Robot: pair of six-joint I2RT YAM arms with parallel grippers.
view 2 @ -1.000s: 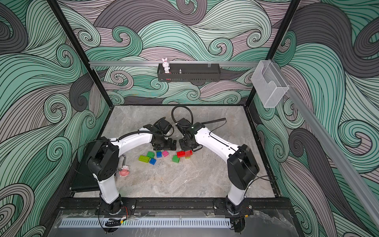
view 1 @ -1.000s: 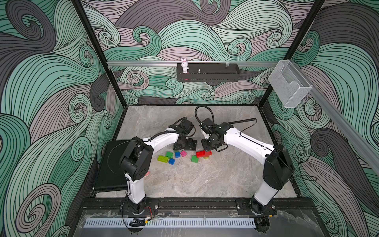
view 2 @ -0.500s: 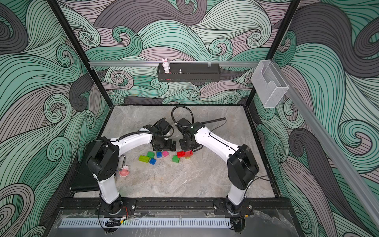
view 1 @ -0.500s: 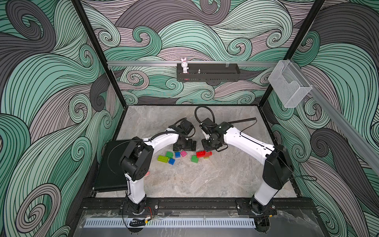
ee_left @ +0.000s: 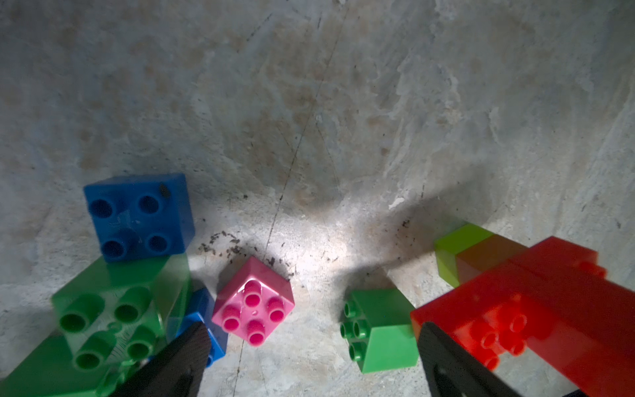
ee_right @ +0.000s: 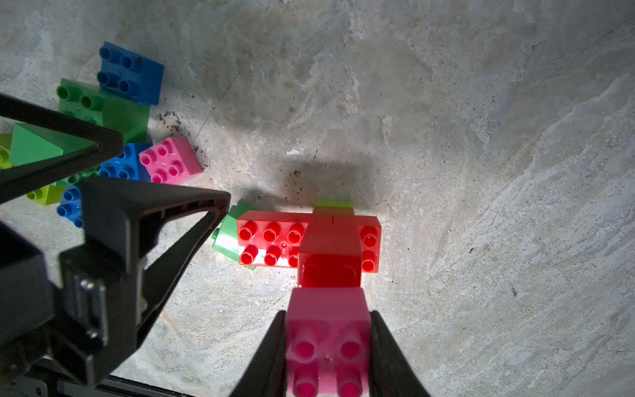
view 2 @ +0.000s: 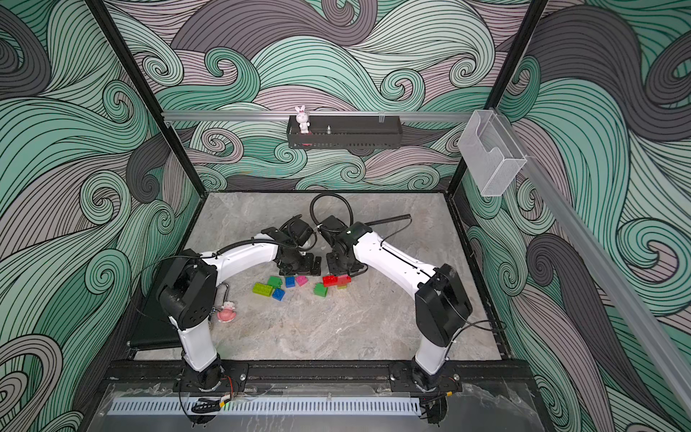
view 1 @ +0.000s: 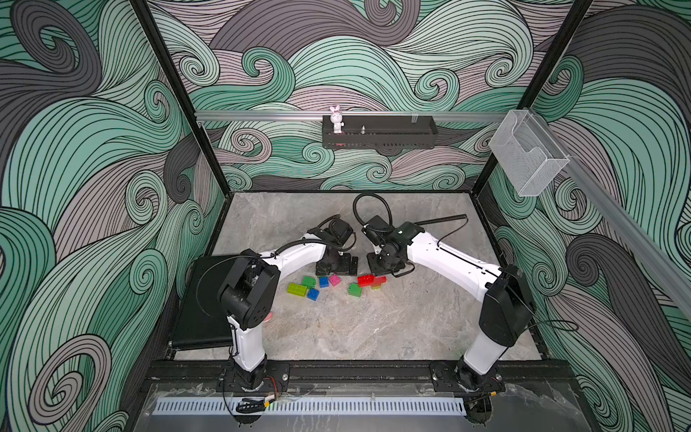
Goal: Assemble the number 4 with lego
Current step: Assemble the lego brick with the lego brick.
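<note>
My right gripper (ee_right: 328, 314) is shut on a pink lego brick (ee_right: 328, 343), studs facing the camera. Right beyond it a small red brick (ee_right: 330, 254) sits across a long red brick (ee_right: 271, 242) with a lime brick (ee_right: 333, 203) behind; whether pink touches red I cannot tell. My left gripper (ee_left: 311, 347) stands open low over the floor, with a pink brick (ee_left: 253, 304) and a green brick (ee_left: 379, 330) lying in front of its gap. In both top views the grippers (view 1: 336, 266) (view 2: 342, 263) hang close together just behind the red bricks (view 1: 368, 279).
Loose bricks lie in a row on the stone floor: lime (view 1: 297, 288), green (view 1: 309, 281), blue (view 1: 323, 281), blue (view 1: 313, 294), green (view 1: 355, 290). A pink-and-white figurine (view 2: 227, 312) lies by the left arm's base, beside a black pad (view 1: 202, 299). A shelf (view 1: 377, 134) hangs on the back wall.
</note>
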